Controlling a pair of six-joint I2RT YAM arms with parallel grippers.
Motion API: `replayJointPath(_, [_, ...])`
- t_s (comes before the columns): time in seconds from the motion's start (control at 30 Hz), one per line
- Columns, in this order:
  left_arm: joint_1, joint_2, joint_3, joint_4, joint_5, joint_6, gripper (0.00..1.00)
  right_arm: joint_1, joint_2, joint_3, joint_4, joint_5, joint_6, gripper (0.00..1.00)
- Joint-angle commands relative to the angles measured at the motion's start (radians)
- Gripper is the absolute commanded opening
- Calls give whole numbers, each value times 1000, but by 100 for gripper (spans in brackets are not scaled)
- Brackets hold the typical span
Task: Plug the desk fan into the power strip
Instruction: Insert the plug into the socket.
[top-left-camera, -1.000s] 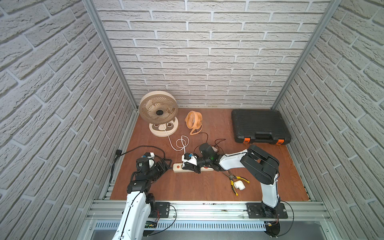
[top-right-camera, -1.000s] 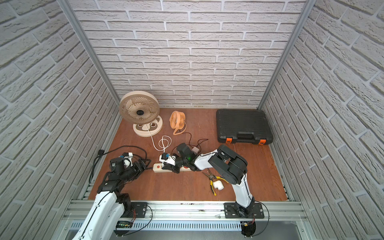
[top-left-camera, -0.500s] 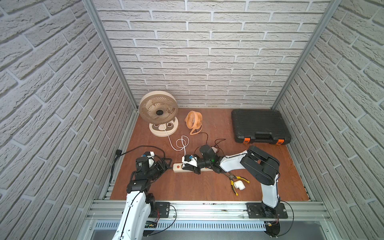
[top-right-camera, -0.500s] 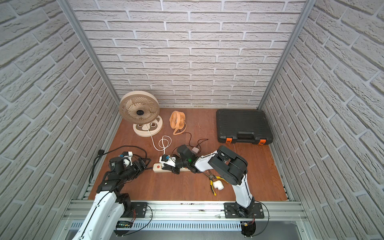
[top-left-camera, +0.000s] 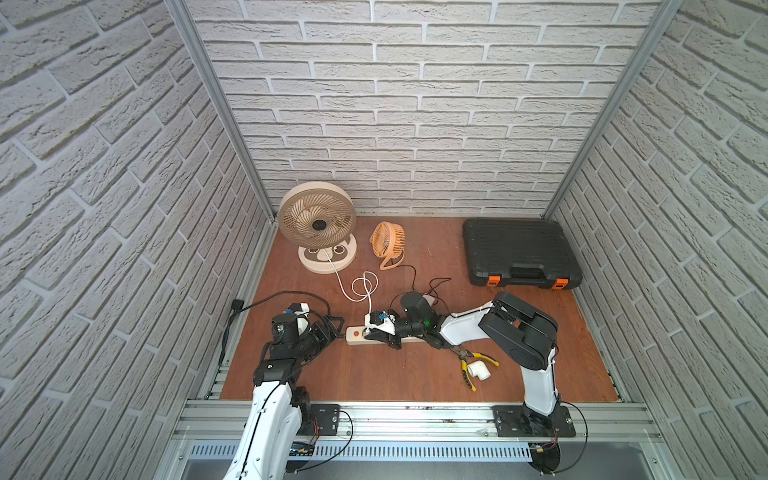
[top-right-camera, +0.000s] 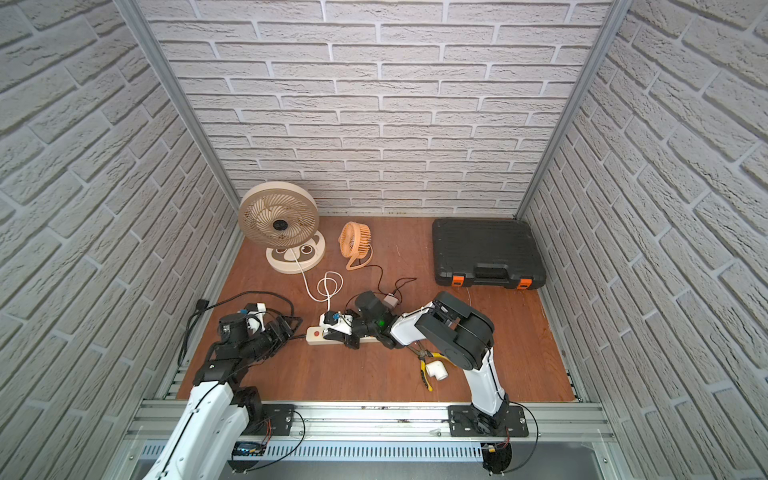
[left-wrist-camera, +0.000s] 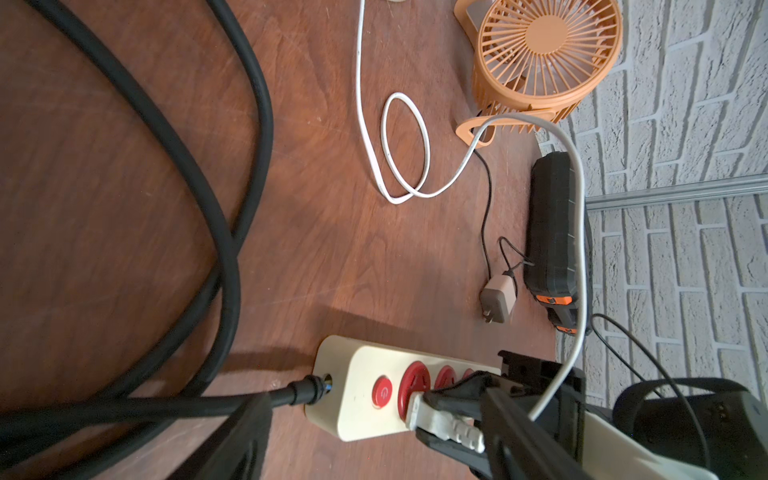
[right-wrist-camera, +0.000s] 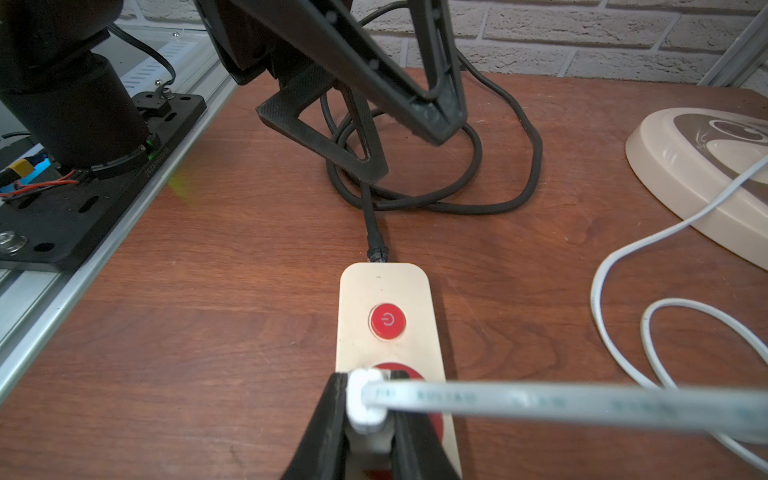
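Three brick-pattern walls (top-left-camera: 415, 104) close in the cell, pale grey-white, with metal posts at the two back corners. Underfoot is a reddish-brown wood-grain tabletop (top-left-camera: 374, 382); an aluminium rail (top-left-camera: 415, 415) runs along its front edge, and both my arms are bolted there.

Back left: the desk fan (top-left-camera: 316, 224), beige, upright on a round base. Beside it a small orange fan (top-left-camera: 388, 239). Back right: a black tool case (top-left-camera: 517, 251), shut, lying flat. Front right: yellow-handled pliers (top-left-camera: 478, 359) with a white pipe elbow (top-left-camera: 478, 370) lying between their handles.

The power strip (top-left-camera: 357, 336) lies flat near the middle-left of the table, its button end toward my left arm; its black cord (left-wrist-camera: 232, 232) loops away to the left wall.

My right gripper (right-wrist-camera: 369, 386) is clamped on the white plug (left-wrist-camera: 446, 424), holding it at the first red socket next to the button. Whether the prongs are seated, I cannot tell. The white cord (left-wrist-camera: 399, 145) trails back in one loop to the desk fan.

My left gripper (top-left-camera: 332, 326) stands wide and empty, over the black cord just beside the strip's button end

A small grey adapter (left-wrist-camera: 498, 297) lies loose on the wood behind the strip
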Motion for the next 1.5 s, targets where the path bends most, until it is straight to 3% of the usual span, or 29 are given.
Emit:
replayJointPath(0.0, [8, -1, 32, 11, 11, 24, 83, -19, 138, -78, -373, 239, -40, 3])
replayJointPath(0.23, [9, -3, 34, 4, 11, 29, 83, -63, 143, -48, -407, 164, 5, 4])
replayJointPath(1.2, [14, -21, 39, -28, 9, 39, 83, -23, 166, -85, -373, 322, -15, 3])
replayJointPath(1.47, [16, -29, 37, -39, 16, 43, 83, -41, 170, -83, -372, 261, -3, 3])
